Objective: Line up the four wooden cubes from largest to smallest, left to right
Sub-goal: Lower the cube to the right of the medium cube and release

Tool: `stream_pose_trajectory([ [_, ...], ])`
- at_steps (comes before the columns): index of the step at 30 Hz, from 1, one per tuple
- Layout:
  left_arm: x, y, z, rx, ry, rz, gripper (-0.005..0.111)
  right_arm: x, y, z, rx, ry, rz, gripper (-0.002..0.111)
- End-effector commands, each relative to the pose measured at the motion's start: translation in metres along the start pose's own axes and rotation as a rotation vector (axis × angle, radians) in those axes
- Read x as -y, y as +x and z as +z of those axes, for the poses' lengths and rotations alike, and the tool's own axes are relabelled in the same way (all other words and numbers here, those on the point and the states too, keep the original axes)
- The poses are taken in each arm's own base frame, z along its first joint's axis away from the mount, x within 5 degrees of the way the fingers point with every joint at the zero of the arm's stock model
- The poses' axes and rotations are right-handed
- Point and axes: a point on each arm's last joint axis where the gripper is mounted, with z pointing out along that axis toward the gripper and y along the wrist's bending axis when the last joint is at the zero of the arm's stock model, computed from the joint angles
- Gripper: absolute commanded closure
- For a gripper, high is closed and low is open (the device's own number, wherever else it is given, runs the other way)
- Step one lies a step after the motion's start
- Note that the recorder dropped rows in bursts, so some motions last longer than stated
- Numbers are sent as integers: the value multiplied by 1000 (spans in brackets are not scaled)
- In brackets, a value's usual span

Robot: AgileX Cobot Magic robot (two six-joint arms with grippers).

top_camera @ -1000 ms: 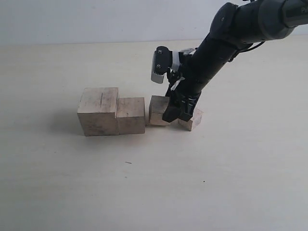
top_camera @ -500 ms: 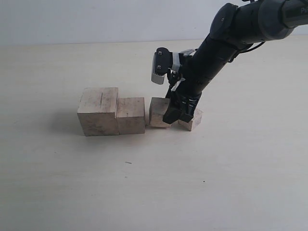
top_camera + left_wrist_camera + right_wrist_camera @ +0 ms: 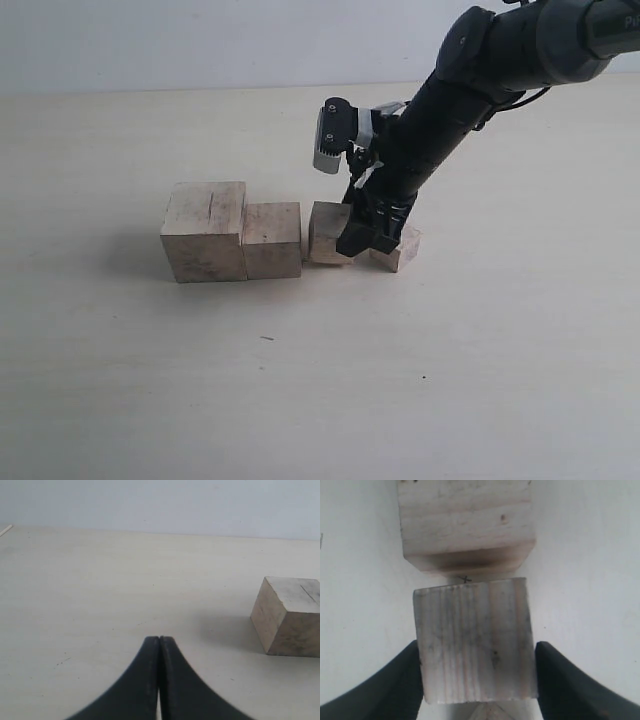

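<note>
The large cube, with a crack on top, stands at the left of the row. One medium cube touches its right side. After a narrow gap comes the second medium cube, which rests on the table with my right gripper shut on it. In the right wrist view, that cube fills the space between the right gripper's black fingers, with the first medium cube just beyond. The small cube lies turned behind the gripper, partly hidden. My left gripper is shut and empty.
The pale table stretches wide on all sides of the row. A white wall closes the back. My right arm slants down from the upper right over the right end of the row.
The right wrist has shifted very slightly. The gripper stays on the second medium cube, and the other cubes have not moved.
</note>
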Motion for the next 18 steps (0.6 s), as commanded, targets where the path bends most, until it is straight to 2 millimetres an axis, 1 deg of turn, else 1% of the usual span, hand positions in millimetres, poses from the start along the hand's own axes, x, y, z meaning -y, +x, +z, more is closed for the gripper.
stream_pose_trajectory([
  [1, 0, 0, 0, 14, 0, -9, 107, 0, -1, 0, 9, 4, -3, 108],
  [4, 0, 0, 0, 14, 0, -9, 107, 0, 0, 3, 6, 1, 0, 108],
  [8, 0, 0, 0, 14, 0, -9, 107, 1, 5, 13, -6, -20, 15, 108],
  [18, 0, 0, 0, 14, 0, -9, 107, 1, 4, 14, 8, -21, 33, 108],
])
